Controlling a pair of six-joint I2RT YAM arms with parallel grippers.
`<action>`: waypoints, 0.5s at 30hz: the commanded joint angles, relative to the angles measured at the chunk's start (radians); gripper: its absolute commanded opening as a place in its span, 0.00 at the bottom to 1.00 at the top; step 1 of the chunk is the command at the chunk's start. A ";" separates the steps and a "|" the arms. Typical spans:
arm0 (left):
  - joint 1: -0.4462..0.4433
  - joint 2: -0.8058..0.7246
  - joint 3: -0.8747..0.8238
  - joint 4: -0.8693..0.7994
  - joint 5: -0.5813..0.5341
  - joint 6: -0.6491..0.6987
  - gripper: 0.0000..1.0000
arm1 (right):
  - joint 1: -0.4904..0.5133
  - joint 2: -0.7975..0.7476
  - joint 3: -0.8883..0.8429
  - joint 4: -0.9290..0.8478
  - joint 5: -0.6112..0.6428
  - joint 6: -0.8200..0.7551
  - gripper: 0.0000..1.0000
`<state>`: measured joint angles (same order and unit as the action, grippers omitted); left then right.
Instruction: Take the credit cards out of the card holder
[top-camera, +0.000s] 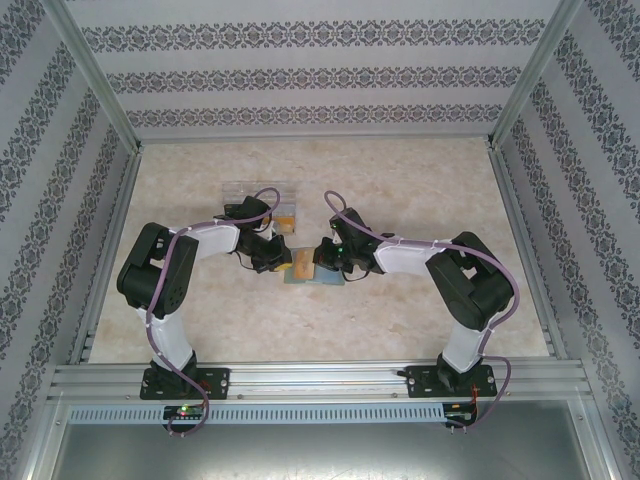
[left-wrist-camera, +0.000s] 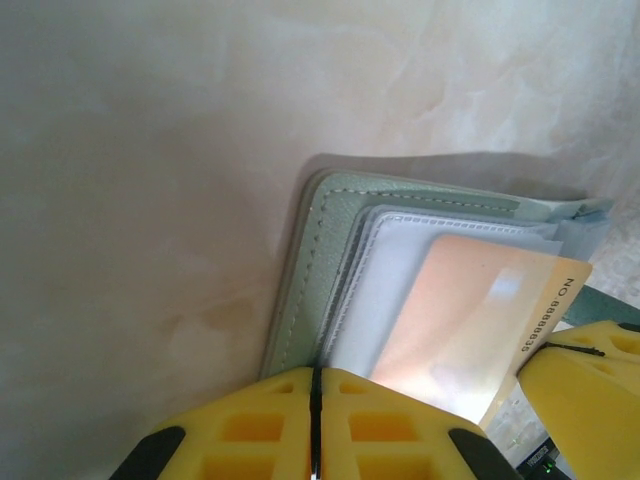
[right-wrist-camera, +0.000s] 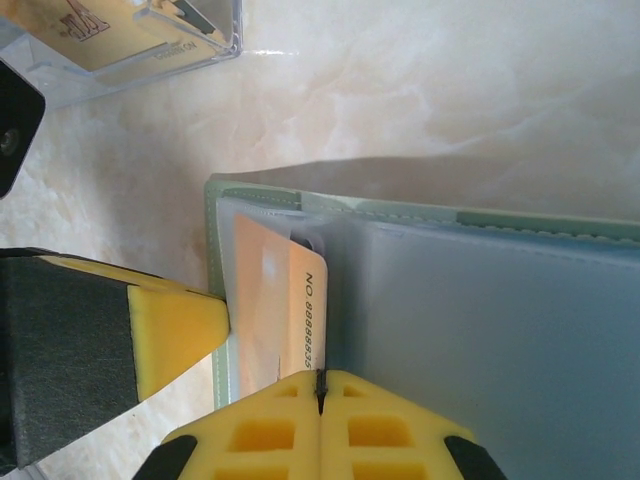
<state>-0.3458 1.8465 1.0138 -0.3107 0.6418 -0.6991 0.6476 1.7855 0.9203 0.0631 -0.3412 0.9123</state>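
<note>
On the worktop (top-camera: 400, 330), we see the left and right jaws closed at the green card holder (left-wrist-camera: 300, 290), whose orange card (left-wrist-camera: 470, 310) reads "NO 8888…".

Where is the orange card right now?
The orange card lies at table centre in the top view, partly out of the card holder, just nearer than the clear tray; its numbered edge sits at the right fingers.

Seen from above, the card holder (top-camera: 322, 281) is small and mostly covered by the arms. The orange card's (left-wrist-camera: 470, 320) lower end vanishes under the left pincer (left-wrist-camera: 315, 430). Its printed number runs beneath the right pincer (right-wrist-camera: 320, 420), and there the clear tray (right-wrist-camera: 228, 45) is cut off by the top edge.
</note>
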 joint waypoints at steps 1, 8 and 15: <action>-0.008 0.038 -0.027 -0.073 -0.056 0.012 0.09 | -0.002 0.025 0.006 0.020 -0.026 0.023 0.13; -0.009 0.046 -0.027 -0.070 -0.053 0.010 0.07 | -0.002 0.061 0.015 0.031 -0.041 0.064 0.20; -0.008 0.046 -0.025 -0.071 -0.053 0.012 0.07 | -0.003 0.057 0.019 0.030 -0.035 0.060 0.10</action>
<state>-0.3458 1.8465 1.0138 -0.3103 0.6456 -0.6991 0.6476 1.8324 0.9211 0.0971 -0.3733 0.9707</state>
